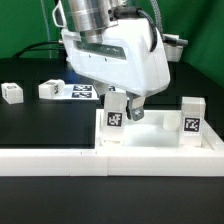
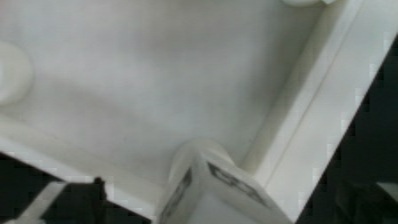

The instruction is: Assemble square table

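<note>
Misalignment was the risk: the gripper (image 1: 125, 110) hung open by a leg (image 1: 116, 118) on the square tabletop (image 1: 155, 136), at the exterior view's centre; any tilt could jam it.

Hand (image 1: 127, 110): a broad white shell, boxy with rounded corners, smooth and slightly glossy, shaded grey along its underside.
Fingers (image 1: 134, 108): short dark pieces poking out beneath the shell, only partly visible; in the wrist view one of them (image 2: 210, 185) shows pale grey with a dark inner strip, blurred.
Wrist (image 1: 90, 18): a silver-grey cylinder with ringed bands, sitting above the white shell.
Cables (image 1: 152, 12): thin and black, curving behind the wrist.
</note>
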